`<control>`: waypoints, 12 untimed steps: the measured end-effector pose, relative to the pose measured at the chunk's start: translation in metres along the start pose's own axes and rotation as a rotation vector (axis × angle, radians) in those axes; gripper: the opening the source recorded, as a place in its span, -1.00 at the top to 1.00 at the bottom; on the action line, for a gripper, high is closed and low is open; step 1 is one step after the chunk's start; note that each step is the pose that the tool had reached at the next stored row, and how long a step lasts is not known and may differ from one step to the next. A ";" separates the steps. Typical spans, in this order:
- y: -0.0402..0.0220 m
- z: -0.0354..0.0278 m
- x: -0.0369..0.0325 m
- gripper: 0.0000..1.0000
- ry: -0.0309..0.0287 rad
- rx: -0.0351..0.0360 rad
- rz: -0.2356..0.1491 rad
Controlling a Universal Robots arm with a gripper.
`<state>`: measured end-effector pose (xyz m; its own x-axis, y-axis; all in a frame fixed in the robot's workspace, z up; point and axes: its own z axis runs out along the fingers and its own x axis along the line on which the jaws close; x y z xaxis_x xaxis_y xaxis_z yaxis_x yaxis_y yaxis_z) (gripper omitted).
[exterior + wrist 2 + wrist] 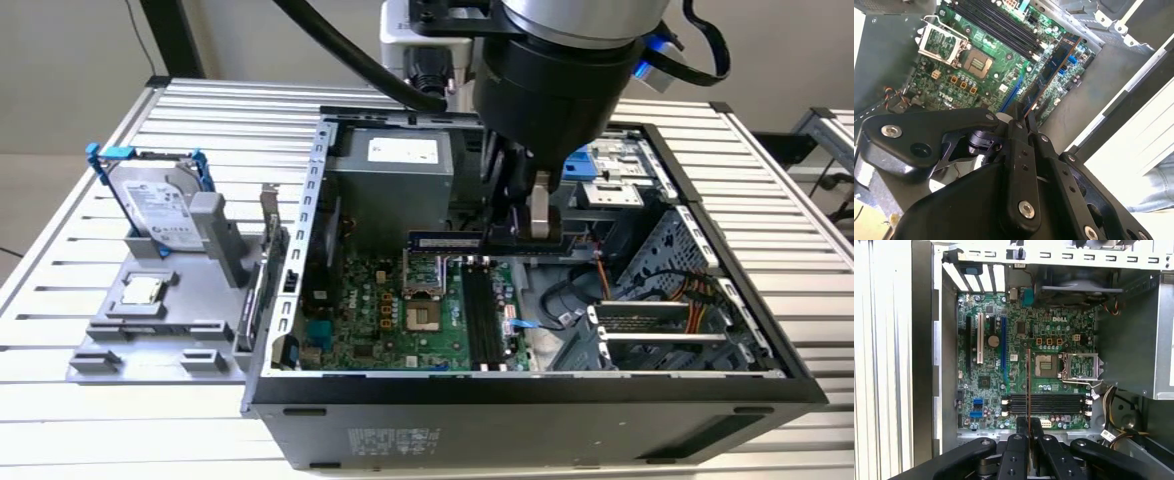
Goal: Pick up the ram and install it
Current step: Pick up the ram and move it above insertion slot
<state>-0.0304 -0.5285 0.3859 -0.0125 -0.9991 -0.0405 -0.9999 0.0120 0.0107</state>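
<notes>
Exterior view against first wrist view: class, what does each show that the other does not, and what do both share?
Exterior view, not the first wrist view: the hard drive in its blue frame and the processor chip, both on the grey holder beside the case. First wrist view, not the exterior view: the white expansion slot and the round battery on the motherboard. Both: the tool shut on the ram above the motherboard, the memory slots and the open processor socket.
</notes>
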 end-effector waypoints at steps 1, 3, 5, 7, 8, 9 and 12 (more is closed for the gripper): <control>-0.0008 0.0000 0.0000 1.00 0.0001 0.0000 0.000; -0.0024 -0.0001 0.0000 1.00 0.0001 0.0000 0.000; -0.0040 -0.0001 -0.0001 1.00 0.0002 0.0000 0.000; -0.0056 0.0000 -0.0001 1.00 0.0002 0.0000 0.000; -0.0063 -0.0001 -0.0001 1.00 0.0003 0.0000 0.000; -0.0072 -0.0001 -0.0001 1.00 0.0002 0.0000 0.000; -0.0095 -0.0001 -0.0001 1.00 0.0003 0.0000 0.000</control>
<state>-0.0209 -0.5285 0.3859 -0.0125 -0.9991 -0.0402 -0.9999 0.0121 0.0107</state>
